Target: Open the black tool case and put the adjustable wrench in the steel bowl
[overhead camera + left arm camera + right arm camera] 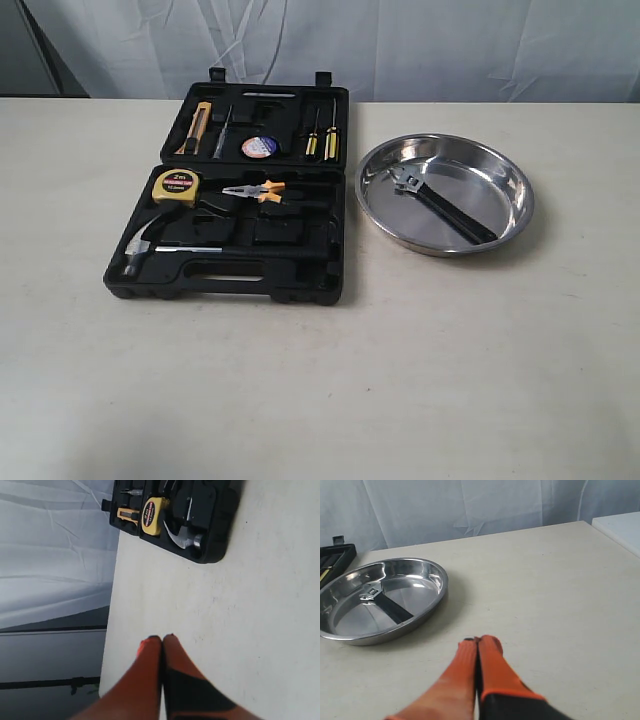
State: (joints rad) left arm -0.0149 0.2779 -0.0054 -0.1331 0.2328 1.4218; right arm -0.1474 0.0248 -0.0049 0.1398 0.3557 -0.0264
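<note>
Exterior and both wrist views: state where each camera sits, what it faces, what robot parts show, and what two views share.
Exterior view: off the arms, looking down at the open black plastic tool case and the black-handled adjustable wrench in the round steel bowl; no robot part.
Left wrist view: on the left arm, facing the case's corner past the shut left gripper.
Right wrist view: on the right arm, facing the bowl past the shut right gripper.
Exterior and right wrist share the wrench.

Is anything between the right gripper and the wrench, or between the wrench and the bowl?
Nothing visible. The adjustable wrench already lies inside the steel bowl. Only open table surface lies between the right gripper, jaws shut, and the bowl's rim.
</note>
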